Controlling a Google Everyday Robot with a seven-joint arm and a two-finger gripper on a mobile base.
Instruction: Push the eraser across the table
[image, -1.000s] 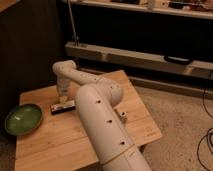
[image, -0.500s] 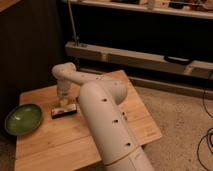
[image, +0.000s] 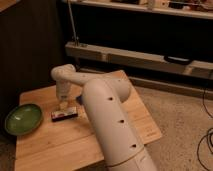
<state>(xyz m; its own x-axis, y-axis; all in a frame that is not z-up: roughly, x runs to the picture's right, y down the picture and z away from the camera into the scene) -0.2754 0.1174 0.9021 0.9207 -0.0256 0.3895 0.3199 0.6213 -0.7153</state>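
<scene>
One green bowl (image: 23, 119) (bare inside) shares the table (image: 60, 147) with the eraser (image: 65, 115), closed pincer (image: 63, 105) right beside it.

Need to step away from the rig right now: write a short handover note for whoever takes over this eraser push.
Gripper: shut, pointing down, right behind the eraser; contact cannot be told.
Eraser: lying flat on the left part of the table, right of the green bowl and apart from it.
Done: gripper lowered to the eraser.
Left: push the eraser across the table, probably steering away from the bowl.
</scene>
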